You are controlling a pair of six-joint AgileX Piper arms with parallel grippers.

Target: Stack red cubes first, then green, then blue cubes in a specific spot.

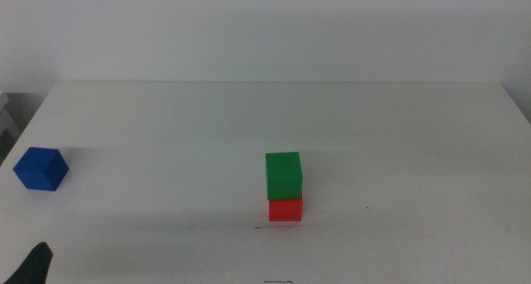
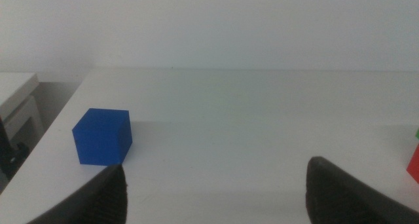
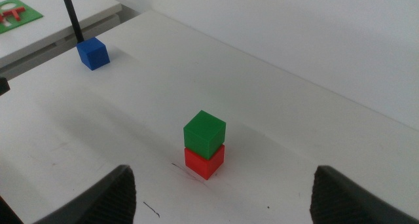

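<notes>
Done: green cube (image 1: 284,176) sits on red cube (image 1: 285,209), at the dark line (image 1: 264,228).
Left: blue cube (image 1: 40,168), well apart from that stack.
My left gripper (image 2: 216,191): spread wide, empty, near blue.
My right gripper (image 3: 222,194): spread wide, empty, waiting.

left gripper (image 2: 213,191) jaws spread wide, right gripper (image 3: 222,198) likewise — both empty

My white table (image 1: 398,126) runs back to a plain pale wall (image 1: 265,26). Off its far left stands a second white surface (image 3: 46,34) carrying a green card (image 3: 16,14) (red marks, unreadable) and a thin dark rod (image 3: 71,14).
</notes>
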